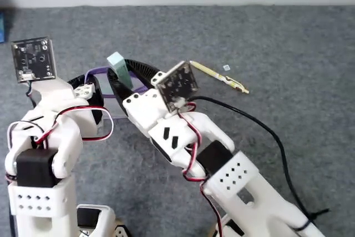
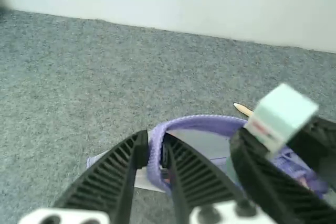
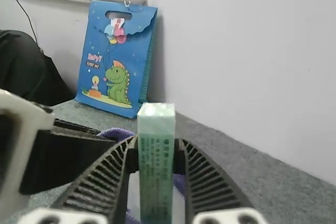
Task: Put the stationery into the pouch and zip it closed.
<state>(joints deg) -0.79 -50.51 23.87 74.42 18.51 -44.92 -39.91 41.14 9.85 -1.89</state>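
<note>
Two grippers meet at the purple pouch [image 2: 199,123] in the left wrist view: the left gripper [image 2: 155,141] has its black ribbed fingers pinched together on the pouch's near rim, holding the mouth open, and the right gripper [image 2: 282,134] sits over the pouch's other end with a mint-green eraser block [image 2: 283,109] clamped between its fingers. The block is tilted and its free end rises above the rim. Just beyond the pouch's far rim the tip of a pencil [image 2: 241,109] shows on the grey bench [image 2: 79,77]. From the right wrist view, the block stands between the right gripper's two fingers, which press on its sides, with a strip of the pouch's purple edge below and behind it; a blue gift bag [image 3: 118,59] with a dinosaur leans on the wall beyond the pouch. From the high view, both arms reach over the pouch, the block pokes up at its far edge, and the pencil lies flat on the bench well apart from the pouch, past the right arm.
</note>
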